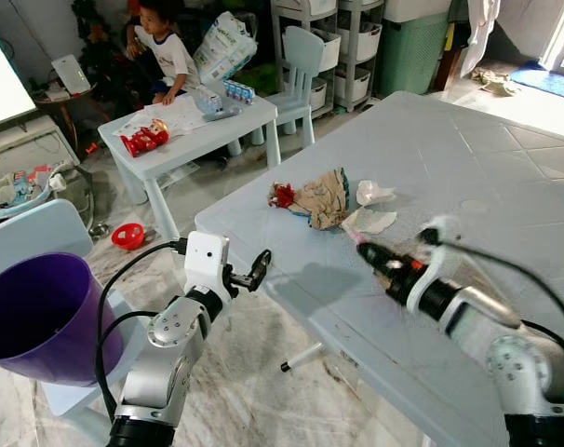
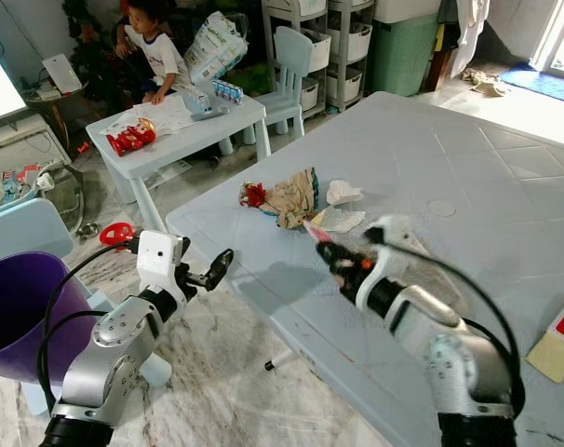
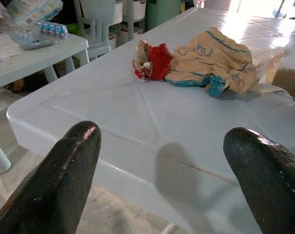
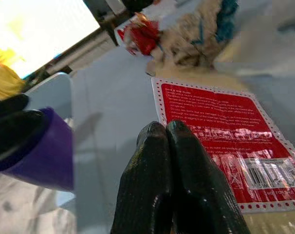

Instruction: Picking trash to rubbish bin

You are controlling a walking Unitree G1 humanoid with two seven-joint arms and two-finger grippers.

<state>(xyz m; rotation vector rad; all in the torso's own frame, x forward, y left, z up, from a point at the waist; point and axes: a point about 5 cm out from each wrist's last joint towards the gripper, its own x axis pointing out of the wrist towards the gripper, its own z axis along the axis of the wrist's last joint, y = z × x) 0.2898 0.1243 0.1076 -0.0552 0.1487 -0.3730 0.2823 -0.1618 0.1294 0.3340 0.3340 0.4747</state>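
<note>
A crumpled tan paper bag (image 1: 326, 197) with a red mesh scrap (image 3: 152, 61) lies on the pale blue table (image 1: 468, 158), with white tissues (image 1: 373, 194) beside it. My right gripper (image 1: 366, 250) hovers just in front of that pile. It is shut and empty near a flat red wrapper (image 4: 220, 141) with white print and a barcode. My left gripper (image 1: 260, 265) is open at the table's near-left edge, nothing between its fingers (image 3: 64, 170). The purple rubbish bin (image 1: 40, 317) stands on a pale blue chair at my left.
A person sits behind a small white table (image 1: 184, 126) with a child's chair (image 1: 299, 70) further back. Storage drawers and a green basket line the far wall. A white table leg and a red ring (image 1: 127, 236) rest on the marble floor.
</note>
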